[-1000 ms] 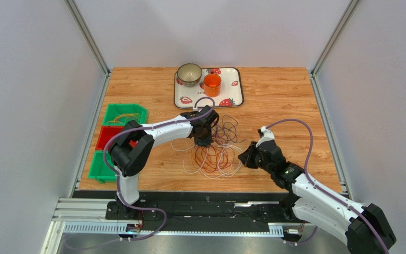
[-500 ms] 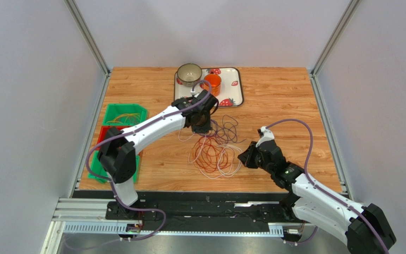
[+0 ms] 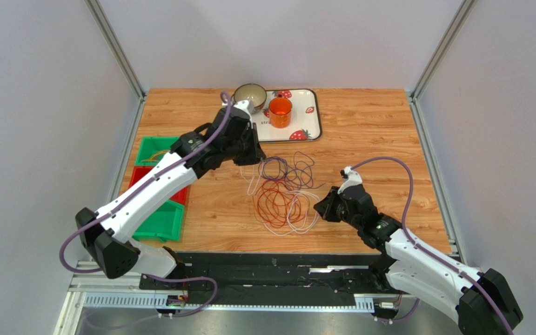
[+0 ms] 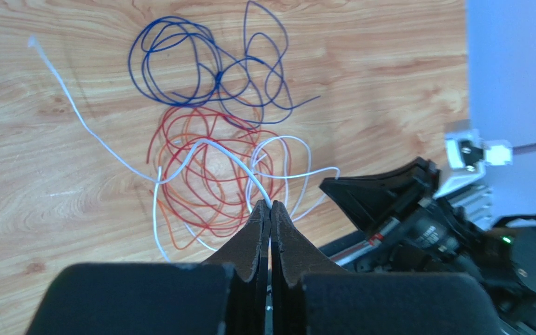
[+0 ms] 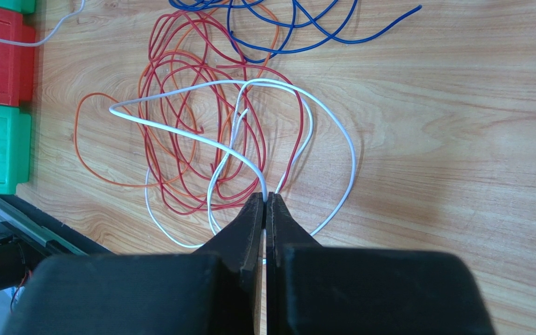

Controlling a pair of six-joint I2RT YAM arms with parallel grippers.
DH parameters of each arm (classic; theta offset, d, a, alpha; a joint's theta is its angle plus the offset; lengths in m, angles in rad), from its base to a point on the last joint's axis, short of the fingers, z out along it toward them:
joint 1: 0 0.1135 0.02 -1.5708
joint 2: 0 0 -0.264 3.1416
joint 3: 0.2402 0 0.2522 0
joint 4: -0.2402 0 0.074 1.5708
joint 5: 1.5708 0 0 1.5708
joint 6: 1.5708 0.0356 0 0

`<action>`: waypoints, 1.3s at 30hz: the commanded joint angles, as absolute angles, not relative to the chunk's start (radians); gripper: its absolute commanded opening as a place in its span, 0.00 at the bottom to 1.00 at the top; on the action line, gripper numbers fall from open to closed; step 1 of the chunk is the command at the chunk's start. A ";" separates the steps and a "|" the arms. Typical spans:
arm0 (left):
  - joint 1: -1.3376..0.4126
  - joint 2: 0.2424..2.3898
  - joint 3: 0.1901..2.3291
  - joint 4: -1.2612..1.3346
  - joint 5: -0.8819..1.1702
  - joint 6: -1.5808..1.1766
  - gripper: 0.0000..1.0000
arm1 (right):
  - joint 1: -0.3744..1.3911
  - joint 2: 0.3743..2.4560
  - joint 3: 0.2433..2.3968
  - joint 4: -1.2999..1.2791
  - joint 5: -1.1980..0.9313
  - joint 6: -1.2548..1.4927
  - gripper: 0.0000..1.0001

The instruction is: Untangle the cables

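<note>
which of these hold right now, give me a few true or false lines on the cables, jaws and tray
1. The left jaws are shut on a white cable. True.
2. The right jaws stand wide open. False: they are shut on a white cable too.
3. The blue cables lie beyond the red cables, on the side toward the tray. True.
4. The tray is bare. False: it holds a bowl and an orange cup.
</note>
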State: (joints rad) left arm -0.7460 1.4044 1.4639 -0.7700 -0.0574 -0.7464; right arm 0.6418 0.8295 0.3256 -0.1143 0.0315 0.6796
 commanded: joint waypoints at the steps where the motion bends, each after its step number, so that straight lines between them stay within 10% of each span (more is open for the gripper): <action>1: -0.671 1.269 1.447 -0.693 0.043 -0.747 0.00 | 0.637 0.815 0.322 -0.077 0.028 0.663 0.00; 24: -0.511 0.828 1.444 -0.980 -0.521 -0.715 0.00 | 0.637 0.815 0.325 -0.086 0.031 0.664 0.00; 39: -0.160 0.868 1.316 -0.853 -0.157 -0.627 0.00 | 0.637 0.822 0.328 -0.087 0.031 0.663 0.00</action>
State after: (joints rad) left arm -0.2440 0.8494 1.3605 -0.9276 -0.3183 -0.6739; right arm 0.6399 0.8238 0.3241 -0.1146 0.0254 0.6792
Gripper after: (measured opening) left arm 0.008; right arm 0.010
